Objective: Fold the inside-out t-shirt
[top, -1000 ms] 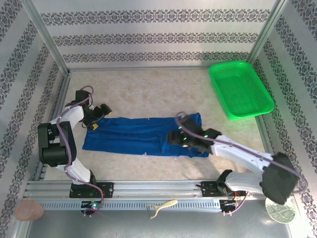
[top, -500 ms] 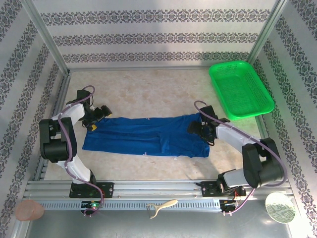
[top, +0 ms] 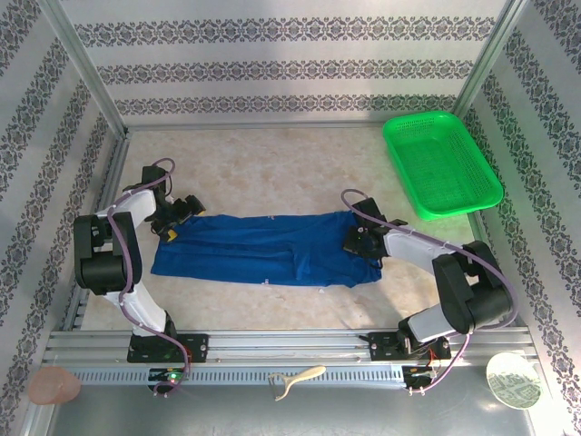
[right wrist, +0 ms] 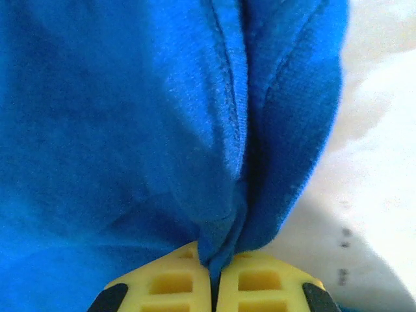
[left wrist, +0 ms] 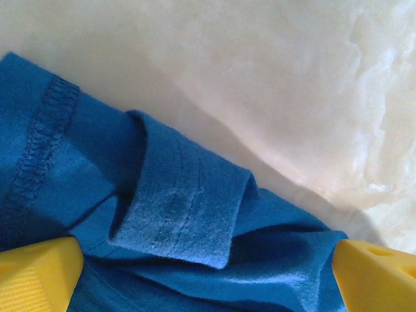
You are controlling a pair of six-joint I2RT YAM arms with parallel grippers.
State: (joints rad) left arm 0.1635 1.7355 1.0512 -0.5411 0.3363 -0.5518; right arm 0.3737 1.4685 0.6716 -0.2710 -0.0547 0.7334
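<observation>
The royal-blue t-shirt lies as a long flat strip across the middle of the table. My left gripper is at its far-left corner, open. In the left wrist view its yellow fingertips stand wide either side of a rolled hem of the t-shirt, and the left gripper holds nothing. My right gripper sits at the strip's right end. In the right wrist view the right gripper is shut on a pinched fold of the t-shirt, with cloth squeezed between the yellow fingers.
A green mesh basket stands at the back right corner. Patterned walls and metal posts close in the table. On the front ledge lie a cream tool, a round disc and a pinkish lump.
My right gripper came down to the strip's right end and closed on the cloth there. The left gripper stayed open in place.
</observation>
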